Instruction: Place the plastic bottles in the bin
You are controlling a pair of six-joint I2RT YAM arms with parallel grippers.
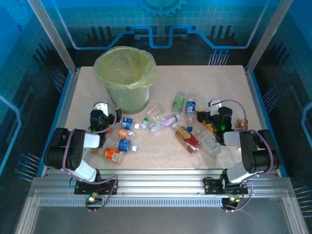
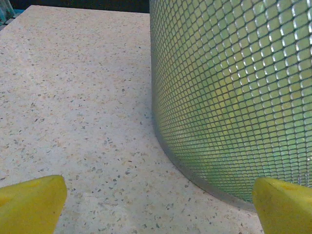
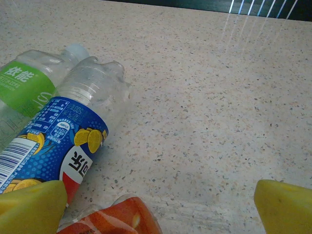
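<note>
The bin (image 1: 126,78), lined with a yellow-green bag, stands at the back left of the table. Several plastic bottles lie scattered in the middle, among them a green-labelled one (image 1: 178,103), a blue-labelled one (image 1: 190,106) and a red-orange one (image 1: 187,138). My left gripper (image 1: 104,109) is open just left of the bin's base, whose mesh wall (image 2: 234,97) rises close ahead of the gripper (image 2: 158,209). My right gripper (image 1: 212,114) is open and empty over bare table (image 3: 158,209), with the blue-labelled bottle (image 3: 63,136), the green-labelled bottle (image 3: 24,87) and an orange bottle (image 3: 112,219) at its left.
More bottles lie by the left arm: two blue (image 1: 126,123), (image 1: 125,145) and two orange ones (image 1: 112,154). A clear bottle (image 1: 209,141) lies in front of the right arm. Blue rails edge the table (image 1: 214,80), with glass walls behind.
</note>
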